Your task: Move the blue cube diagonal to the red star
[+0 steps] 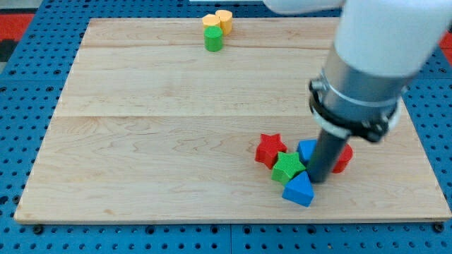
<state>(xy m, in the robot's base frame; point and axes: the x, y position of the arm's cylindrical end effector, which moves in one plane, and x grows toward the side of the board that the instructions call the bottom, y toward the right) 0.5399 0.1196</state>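
My tip (pixel 317 179) is planted in the middle of a tight cluster of blocks at the view's lower right of the wooden board (pixel 162 141); I have no fingers to open or close, only this dark rod pressing down among them. The blue cube (pixel 306 149) sits right against the rod on its left side, partly hidden by it, and just right of the red star (pixel 270 149), near it but whether they touch I cannot tell. A green star (pixel 287 167) lies just below both, touching a blue triangular block (pixel 299 190) under it. A red block (pixel 343 158) peeks out behind the rod on the right, its shape unclear. Near the top edge, well apart, a green cylinder (pixel 213 39) sits against two yellow blocks (pixel 218 20). Nothing here is a container.
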